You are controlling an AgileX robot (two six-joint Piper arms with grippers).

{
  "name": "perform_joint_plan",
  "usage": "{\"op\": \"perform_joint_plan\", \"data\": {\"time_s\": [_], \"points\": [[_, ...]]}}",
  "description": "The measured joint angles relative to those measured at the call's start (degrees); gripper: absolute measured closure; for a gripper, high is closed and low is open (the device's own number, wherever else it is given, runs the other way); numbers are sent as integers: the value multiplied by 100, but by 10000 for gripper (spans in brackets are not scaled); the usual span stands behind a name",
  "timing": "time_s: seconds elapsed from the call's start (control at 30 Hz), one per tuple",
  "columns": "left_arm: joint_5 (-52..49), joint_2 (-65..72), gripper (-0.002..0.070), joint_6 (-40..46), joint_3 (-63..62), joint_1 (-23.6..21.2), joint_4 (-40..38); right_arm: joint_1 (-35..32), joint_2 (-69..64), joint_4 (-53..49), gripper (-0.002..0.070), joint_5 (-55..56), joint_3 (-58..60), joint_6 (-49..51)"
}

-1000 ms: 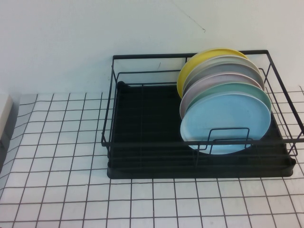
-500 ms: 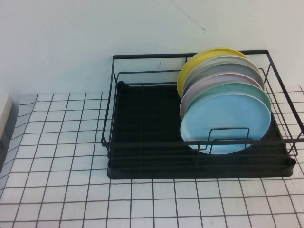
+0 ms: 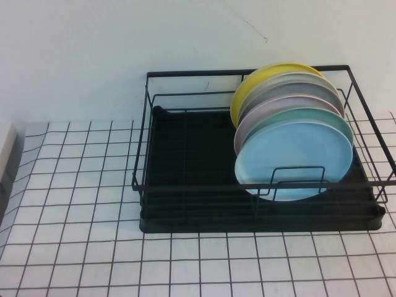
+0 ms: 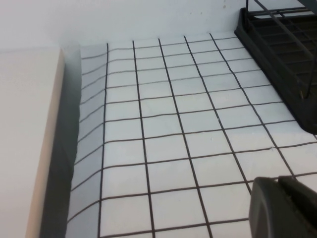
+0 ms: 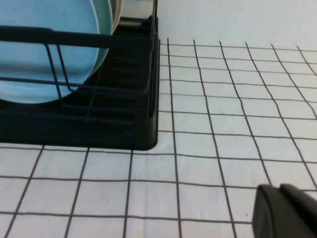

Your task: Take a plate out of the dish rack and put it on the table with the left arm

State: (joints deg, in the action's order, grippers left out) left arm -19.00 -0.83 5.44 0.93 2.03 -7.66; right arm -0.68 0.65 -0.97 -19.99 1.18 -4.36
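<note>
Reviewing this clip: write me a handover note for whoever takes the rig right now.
Left gripper: low over the table, left of the dish rack; holds nothing visible.
Right gripper: low over the table by the rack's right end.
The plate stands at the front of the stack in the rack, before the mint-green plate.
Done: nothing.
Left: grasp, lift out, set on table.

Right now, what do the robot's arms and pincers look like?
Very little of them shows. No arm appears in the high view. Each wrist view catches only a dark, matte black, blocky rounded piece at the picture's edge: the left pincer over the white black-gridded table, and the right pincer likewise. No cables or lettering show.
</note>
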Motion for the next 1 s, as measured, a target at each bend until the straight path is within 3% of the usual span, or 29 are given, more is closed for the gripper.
{"op": "perform_joint_plan", "data": {"time_s": [0.23, 0.5, 0.67, 0.9, 1.0], "points": [[574, 0, 678, 9, 36, 0, 123, 0, 0, 0, 678, 0, 0, 0], [3098, 0, 678, 78, 36, 0, 280, 0, 0, 0, 678, 0, 0, 0], [4130, 0, 678, 108, 36, 0, 324, 0, 0, 0, 678, 0, 0, 0], [4578, 0, 678, -83, 36, 0, 145, 0, 0, 0, 678, 0, 0, 0], [4111, 0, 678, -248, -121, 0, 12, 0, 0, 0, 678, 0, 0, 0]]}}
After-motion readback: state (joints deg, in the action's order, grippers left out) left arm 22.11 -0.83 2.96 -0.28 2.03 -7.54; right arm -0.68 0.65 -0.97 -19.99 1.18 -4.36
